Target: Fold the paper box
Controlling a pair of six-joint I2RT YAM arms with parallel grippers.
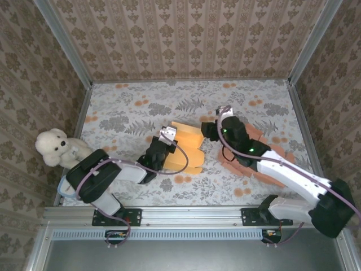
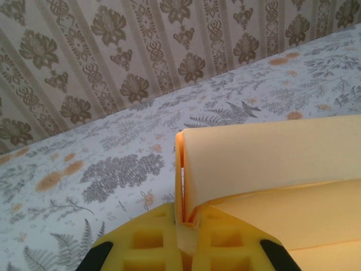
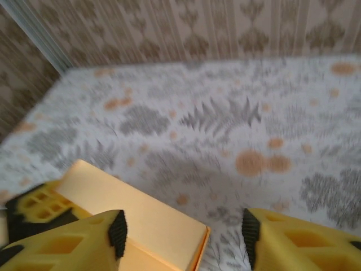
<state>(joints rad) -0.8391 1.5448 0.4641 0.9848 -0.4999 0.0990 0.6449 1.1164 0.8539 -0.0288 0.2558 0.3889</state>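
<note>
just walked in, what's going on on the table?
The left claw is shut on a folded edge of the orange paper box, which lies in the middle of the table. The right claw is open at the box's right end, with a corner between its fingers but not clamped. A teddy bear sits by the left wall.

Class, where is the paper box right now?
In the top view the paper box lies near the middle of the table, its left edge pinched in the shut jaws of the left gripper.
</note>
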